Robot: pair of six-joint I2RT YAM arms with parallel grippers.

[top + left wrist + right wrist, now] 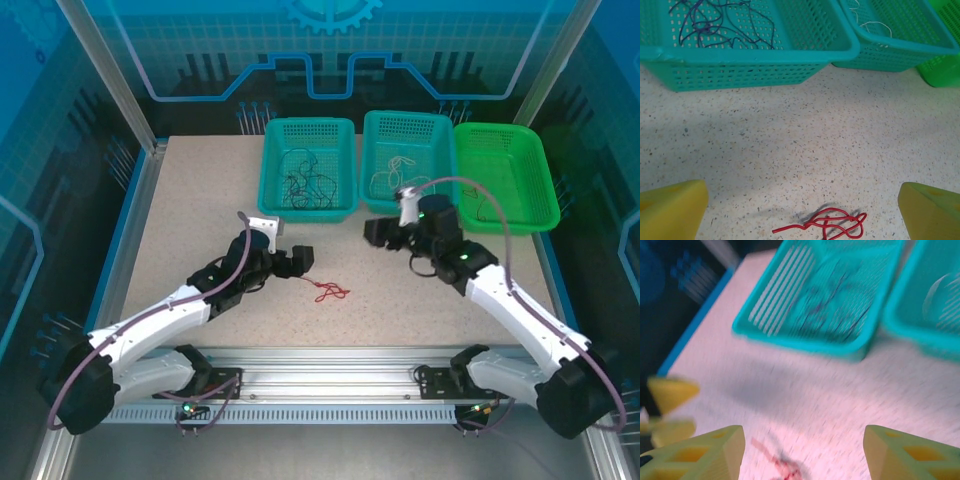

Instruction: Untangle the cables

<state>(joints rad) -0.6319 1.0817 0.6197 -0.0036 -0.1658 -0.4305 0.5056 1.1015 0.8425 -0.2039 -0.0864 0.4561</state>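
Red cable [330,291]: loose tangle on the table [200,230], in front of the left teal basket [310,123], gripped by nothing. Dark cables [303,186]: heaped inside that basket. Whitish cables [392,170]: in the middle basket [408,117], just right of it. Left gripper [302,260]: jaws spread wide and empty, in front of the basket. Right gripper [377,232]: fingers apart, apparently empty (wrist view blurred), off the basket's near right corner.

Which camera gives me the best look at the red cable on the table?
Left wrist: the red cable lies close and sharp, loops readable. Top external shows it as a tiny squiggle on the table; right wrist shows just a blurred red smear.
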